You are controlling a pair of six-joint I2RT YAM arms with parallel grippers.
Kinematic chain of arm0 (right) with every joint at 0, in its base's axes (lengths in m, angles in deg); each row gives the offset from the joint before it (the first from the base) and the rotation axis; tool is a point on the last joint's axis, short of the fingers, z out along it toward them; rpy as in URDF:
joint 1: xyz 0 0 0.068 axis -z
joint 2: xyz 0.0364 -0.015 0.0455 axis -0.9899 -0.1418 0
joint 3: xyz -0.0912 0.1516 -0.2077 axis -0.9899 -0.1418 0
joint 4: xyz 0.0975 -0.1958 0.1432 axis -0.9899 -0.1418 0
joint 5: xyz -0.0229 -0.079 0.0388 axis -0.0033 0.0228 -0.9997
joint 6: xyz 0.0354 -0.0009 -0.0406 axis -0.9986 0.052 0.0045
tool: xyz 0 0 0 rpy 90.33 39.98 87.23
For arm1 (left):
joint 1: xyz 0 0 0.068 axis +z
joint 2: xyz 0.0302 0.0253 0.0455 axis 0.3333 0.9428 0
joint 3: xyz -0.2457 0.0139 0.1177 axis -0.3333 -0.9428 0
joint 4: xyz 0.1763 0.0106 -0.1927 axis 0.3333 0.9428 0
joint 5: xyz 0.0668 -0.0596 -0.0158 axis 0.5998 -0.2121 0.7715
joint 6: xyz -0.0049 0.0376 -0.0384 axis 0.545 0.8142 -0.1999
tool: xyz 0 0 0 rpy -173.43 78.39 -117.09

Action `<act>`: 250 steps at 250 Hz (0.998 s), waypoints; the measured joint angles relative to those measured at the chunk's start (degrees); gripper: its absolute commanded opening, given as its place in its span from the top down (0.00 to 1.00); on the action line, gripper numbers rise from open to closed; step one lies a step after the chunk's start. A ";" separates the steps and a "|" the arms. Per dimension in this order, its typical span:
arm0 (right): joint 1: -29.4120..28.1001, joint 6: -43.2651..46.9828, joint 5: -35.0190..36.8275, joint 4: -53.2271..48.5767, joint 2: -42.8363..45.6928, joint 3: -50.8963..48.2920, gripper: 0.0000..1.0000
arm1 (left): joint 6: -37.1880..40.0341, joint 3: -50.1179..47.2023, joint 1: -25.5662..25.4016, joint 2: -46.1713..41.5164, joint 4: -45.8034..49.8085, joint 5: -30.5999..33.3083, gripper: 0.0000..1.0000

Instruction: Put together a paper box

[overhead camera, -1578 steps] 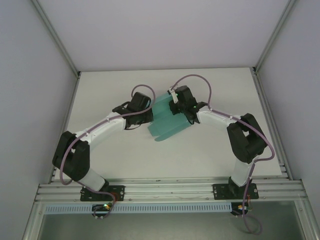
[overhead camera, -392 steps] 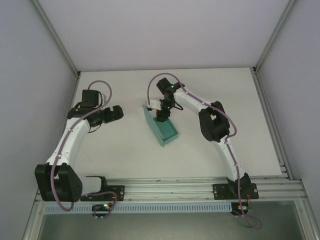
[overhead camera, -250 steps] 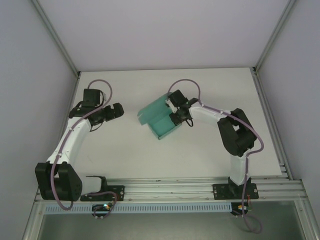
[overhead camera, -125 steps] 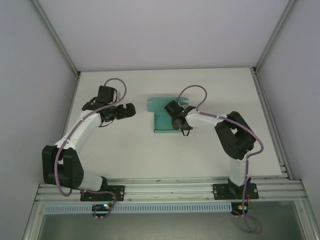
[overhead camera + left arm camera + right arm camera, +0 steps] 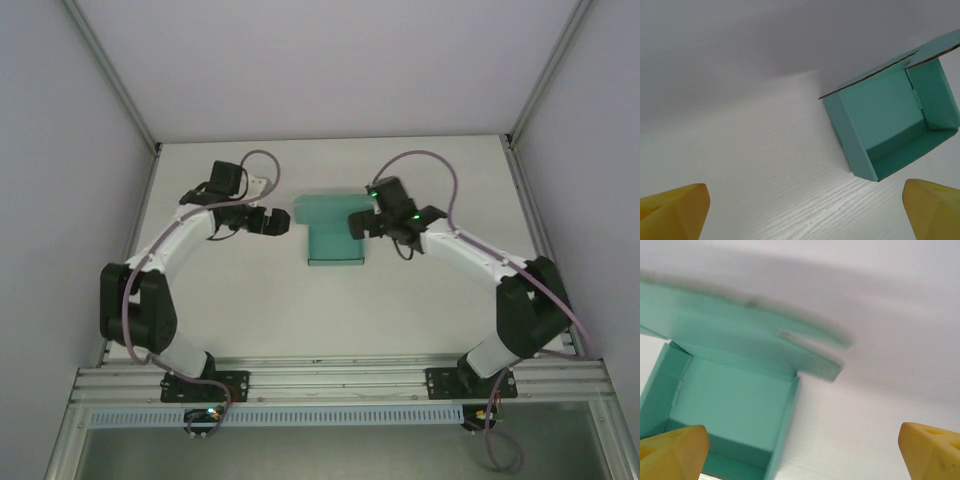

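The teal paper box (image 5: 333,246) lies on the white table as an open tray, its lid flap (image 5: 326,208) folded back on the far side. My left gripper (image 5: 284,222) is open just left of the box, apart from it. In the left wrist view the box (image 5: 890,125) sits ahead to the right, beyond the wide-apart yellow fingertips (image 5: 677,210). My right gripper (image 5: 356,225) is open over the box's right edge. In the right wrist view the box (image 5: 730,405) and its slotted lid flap (image 5: 740,327) lie at the left, with nothing held between the fingertips (image 5: 932,450).
The white table (image 5: 250,300) is enclosed by pale side and back walls (image 5: 330,70) with metal frame posts. An aluminium rail (image 5: 330,380) with both arm bases runs along the near edge.
The right gripper has opened and let go of the box, which now lies flat on the table with its lid back. The left arm has swung in towards the box's left side.
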 measured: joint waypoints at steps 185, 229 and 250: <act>9.20 42.10 -28.02 -18.40 -19.50 24.28 0.68 | 23.78 25.83 -6.80 19.85 15.23 -1.70 0.69; 9.20 42.97 -26.93 -20.68 -20.24 25.33 0.82 | 24.81 27.98 -8.24 22.03 15.91 -1.05 1.00; 9.20 42.97 -25.88 -21.31 -20.41 25.83 0.81 | 24.65 28.15 -8.28 22.14 15.78 -0.55 1.00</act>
